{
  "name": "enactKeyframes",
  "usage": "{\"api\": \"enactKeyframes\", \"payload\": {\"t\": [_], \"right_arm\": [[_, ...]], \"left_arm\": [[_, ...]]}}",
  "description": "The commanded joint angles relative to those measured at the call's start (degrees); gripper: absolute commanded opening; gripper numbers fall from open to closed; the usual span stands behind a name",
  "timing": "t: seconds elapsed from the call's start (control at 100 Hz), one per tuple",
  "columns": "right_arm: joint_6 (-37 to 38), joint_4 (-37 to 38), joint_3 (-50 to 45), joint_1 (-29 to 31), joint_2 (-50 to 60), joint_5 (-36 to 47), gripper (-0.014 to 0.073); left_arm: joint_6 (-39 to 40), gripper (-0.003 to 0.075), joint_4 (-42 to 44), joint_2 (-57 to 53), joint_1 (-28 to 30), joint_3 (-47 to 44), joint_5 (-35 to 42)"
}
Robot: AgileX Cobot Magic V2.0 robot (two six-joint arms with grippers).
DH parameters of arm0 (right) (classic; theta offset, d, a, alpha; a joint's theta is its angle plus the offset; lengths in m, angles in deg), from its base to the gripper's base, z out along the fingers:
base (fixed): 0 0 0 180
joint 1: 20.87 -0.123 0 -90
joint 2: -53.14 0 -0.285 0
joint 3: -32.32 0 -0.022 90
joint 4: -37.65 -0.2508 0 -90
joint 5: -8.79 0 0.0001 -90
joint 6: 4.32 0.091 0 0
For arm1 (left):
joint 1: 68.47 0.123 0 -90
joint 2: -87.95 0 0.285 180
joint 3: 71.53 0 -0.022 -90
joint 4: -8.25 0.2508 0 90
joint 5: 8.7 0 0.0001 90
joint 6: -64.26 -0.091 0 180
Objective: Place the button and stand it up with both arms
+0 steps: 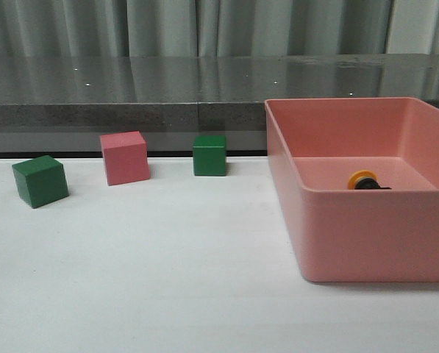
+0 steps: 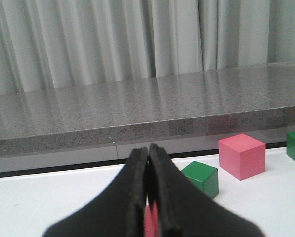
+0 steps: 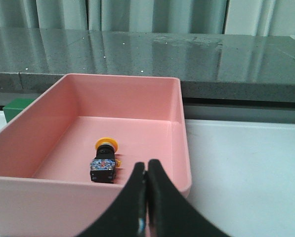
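So the button (image 3: 104,160) lay on its side on the floor of the pink bin (image 1: 351,235), yellow cap toward the far wall, base toward me. My right gripper (image 3: 146,170) hung just over the near rim, fingers pressed together, nothing held; my left gripper (image 2: 148,158) was likewise closed and empty, near the cubes (image 2: 241,155). Risks, as I judged them: clipping the rim going in closed, or the round body rolling away when pinched

Button (image 3: 104,162) sideways in pink bin (image 3: 137,96)
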State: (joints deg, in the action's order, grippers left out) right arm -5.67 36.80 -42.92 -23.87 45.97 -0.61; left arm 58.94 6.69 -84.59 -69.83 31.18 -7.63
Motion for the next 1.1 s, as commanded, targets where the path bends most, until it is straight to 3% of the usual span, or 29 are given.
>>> {"api": "enactKeyframes", "payload": {"t": [0.0,0.39,0.62,0.85,0.99,1.09], "right_arm": [[-0.1,-0.8,5.9,0.3,-1.5,0.6,-0.0061],[-5.7,-3.6,36.6,0.3,-32.5,-26.5,-0.0061],[-6.7,-10.8,51.1,0.3,-50.4,-30.1,-0.0061],[-8.4,-12.2,59.1,0.1,-62.8,-30.1,-0.0052],[-12.6,-12.7,62.5,-1.5,-68.7,-30.0,0.0076],[-15.0,-13.0,63.8,-3.3,-72.1,-29.6,0.0282]], "left_arm": [[0.6,-0.0019,-0.5,-1.6,0.2,-1.6,4.6],[0.6,-0.0019,-0.5,-1.6,0.2,-1.6,4.6],[0.6,-0.0019,-0.5,-1.6,0.2,-1.6,4.6],[0.6,-0.0019,-0.5,-1.6,0.2,-1.6,4.6],[0.6,-0.0019,-0.5,-1.6,0.2,-1.6,4.6],[0.6,-0.0019,-0.5,-1.6,0.2,-1.6,4.6]]}}
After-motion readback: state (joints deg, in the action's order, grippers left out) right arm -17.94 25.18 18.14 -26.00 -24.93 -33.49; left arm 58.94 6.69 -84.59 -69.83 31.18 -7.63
